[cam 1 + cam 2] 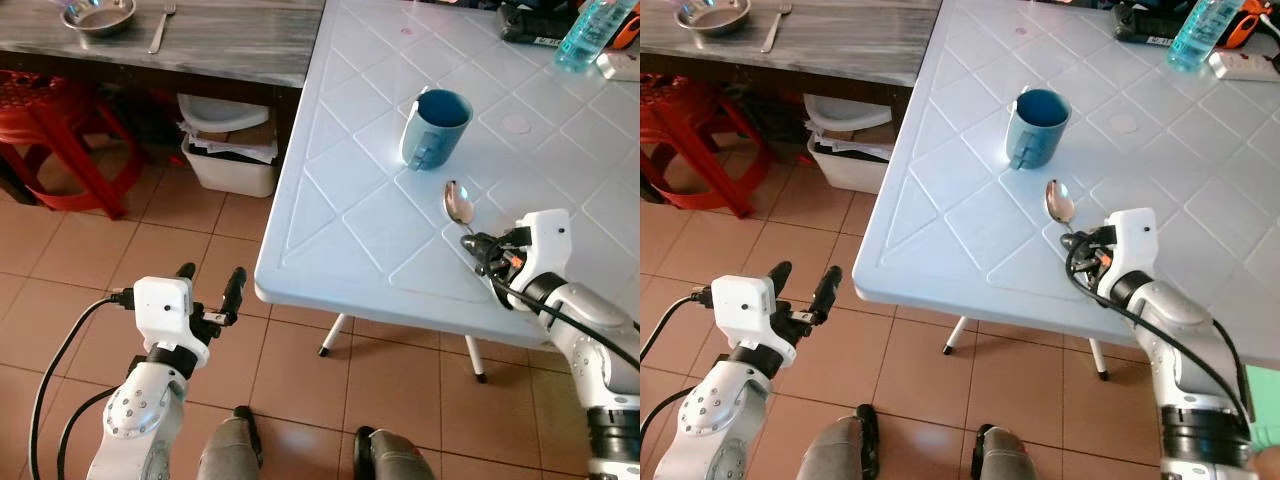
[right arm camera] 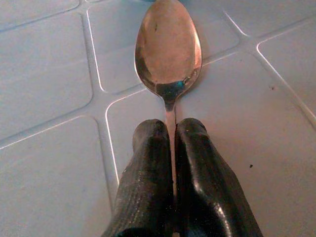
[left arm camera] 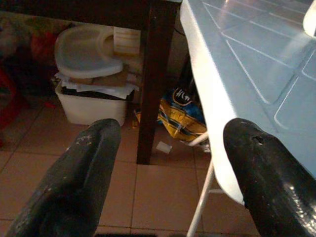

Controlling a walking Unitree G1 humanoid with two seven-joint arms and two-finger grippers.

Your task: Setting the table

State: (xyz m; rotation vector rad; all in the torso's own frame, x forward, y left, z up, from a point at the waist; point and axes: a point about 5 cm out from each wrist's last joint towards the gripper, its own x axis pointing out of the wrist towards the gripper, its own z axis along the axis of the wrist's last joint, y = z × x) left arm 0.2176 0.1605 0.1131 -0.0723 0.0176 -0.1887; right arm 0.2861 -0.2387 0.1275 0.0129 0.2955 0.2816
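Spoon (image 2: 168,49) placement is the step in hand, yet going from the left, the left end effector (image 1: 210,290) hangs idle off the worktop's (image 1: 340,230) near corner, fingers spread and holding nothing. Further right the blue mug (image 1: 436,127) stands on the worktop. Just nearer than it, the right end effector (image 2: 170,148) is clenched on the spoon's handle, probably to lay it beside the mug; its long axis runs away from the robot, bowl pointing toward the mug.

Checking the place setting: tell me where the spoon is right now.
The spoon lies on the light blue table just in front of the blue mug, its handle pinched in the right gripper.
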